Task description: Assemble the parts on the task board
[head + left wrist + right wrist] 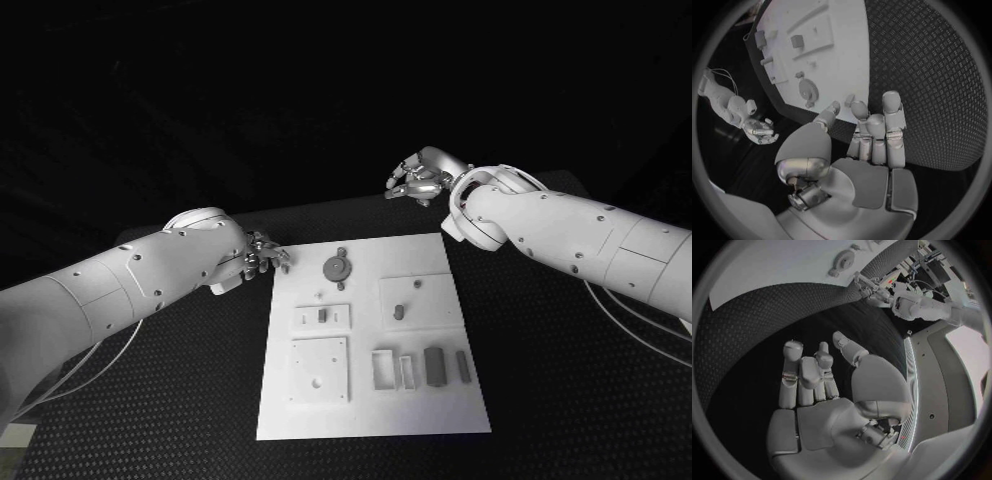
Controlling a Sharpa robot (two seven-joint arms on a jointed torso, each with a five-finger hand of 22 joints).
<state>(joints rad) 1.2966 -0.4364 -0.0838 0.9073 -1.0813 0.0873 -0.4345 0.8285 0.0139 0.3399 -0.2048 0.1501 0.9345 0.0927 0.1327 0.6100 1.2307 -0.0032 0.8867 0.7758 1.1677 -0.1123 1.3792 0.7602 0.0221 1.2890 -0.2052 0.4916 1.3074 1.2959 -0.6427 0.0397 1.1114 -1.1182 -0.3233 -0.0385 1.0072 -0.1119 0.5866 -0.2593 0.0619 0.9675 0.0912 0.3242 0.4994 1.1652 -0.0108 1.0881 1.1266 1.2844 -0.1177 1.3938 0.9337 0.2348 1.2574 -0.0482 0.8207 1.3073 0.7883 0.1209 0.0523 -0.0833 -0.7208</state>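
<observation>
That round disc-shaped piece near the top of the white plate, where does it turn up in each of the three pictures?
Head view: round part near the task board's far edge, beside the left hand.
Left wrist view: round part just beyond the fingertips.
Right wrist view: round part near the board's far end.
Shared landmark: the white task board.

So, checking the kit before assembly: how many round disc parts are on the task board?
1: the round disc lies at the far end of the task board, near its middle. Other parts look square or bar-shaped; the tiniest are unclear.
</observation>
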